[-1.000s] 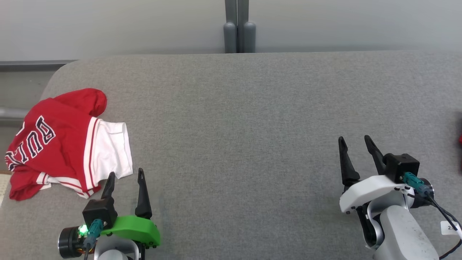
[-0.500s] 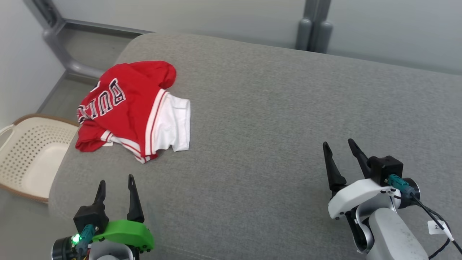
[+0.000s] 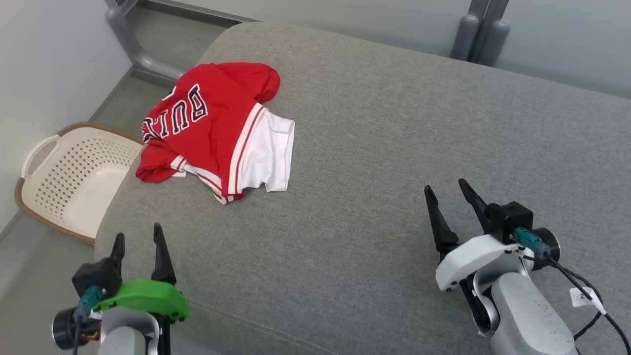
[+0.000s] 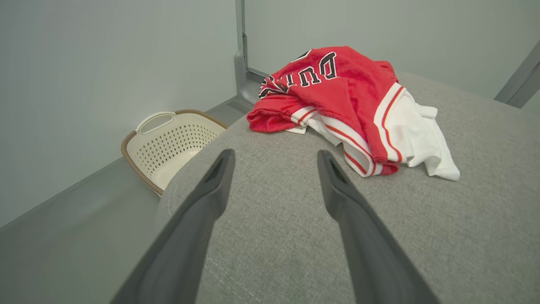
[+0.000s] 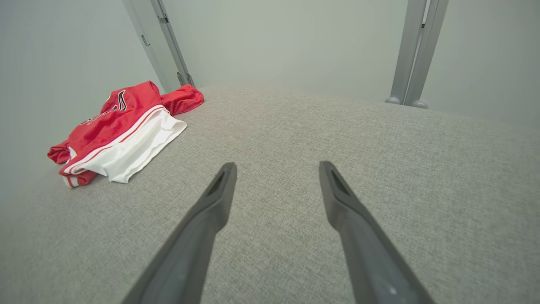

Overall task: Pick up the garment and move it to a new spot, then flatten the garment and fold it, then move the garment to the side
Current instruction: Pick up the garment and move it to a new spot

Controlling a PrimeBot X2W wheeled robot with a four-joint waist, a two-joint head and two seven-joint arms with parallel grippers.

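Left wrist view: basket near crumpled garment.

Bare grey cushion stretches between the right gripper and the crumpled garment, which lies near the cushion's far left corner. The left gripper, fingers spread, hovers at the near left edge with open fabric ahead of it up to the garment. A basket stands on the floor just beside that edge.
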